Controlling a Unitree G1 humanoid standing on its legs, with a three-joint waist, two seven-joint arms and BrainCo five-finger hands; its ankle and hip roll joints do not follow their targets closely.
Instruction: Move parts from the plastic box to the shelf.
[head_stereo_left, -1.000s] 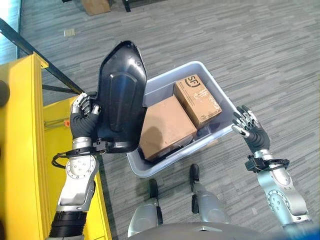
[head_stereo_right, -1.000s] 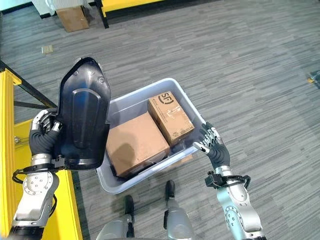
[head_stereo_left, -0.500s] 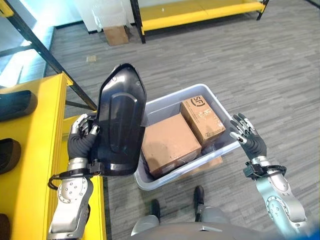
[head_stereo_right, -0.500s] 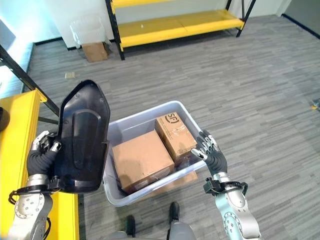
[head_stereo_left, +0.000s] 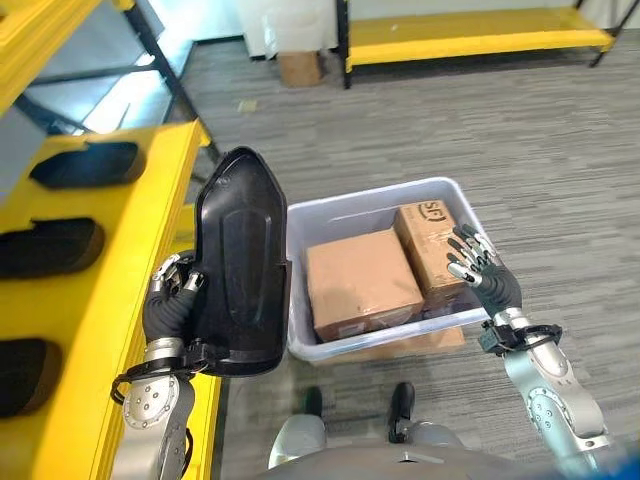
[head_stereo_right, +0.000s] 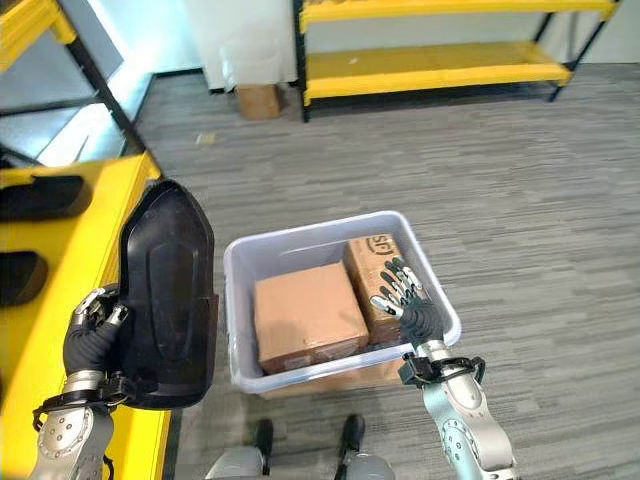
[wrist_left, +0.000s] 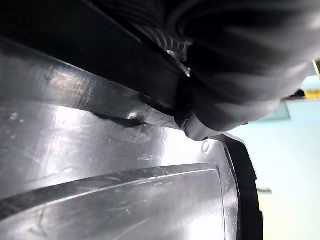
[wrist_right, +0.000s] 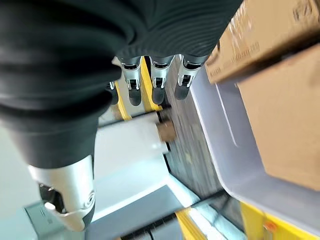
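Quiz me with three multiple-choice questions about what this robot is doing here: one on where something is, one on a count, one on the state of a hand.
1. Where is the large black part?
A. In the plastic box
B. Held up in the left hand, beside the yellow shelf
C. On the floor

2. How many cardboard boxes lie in the plastic box?
A. One
B. Two
C. Four

3. How is the right hand?
A. Open, fingers spread, holding nothing
B. Closed round a carton
C. Gripping the box's rim

Answers: 1 B, the left hand grips its edge next to the yellow shelf; 2 B, two cardboard boxes sit side by side; 3 A, its fingers are straight.
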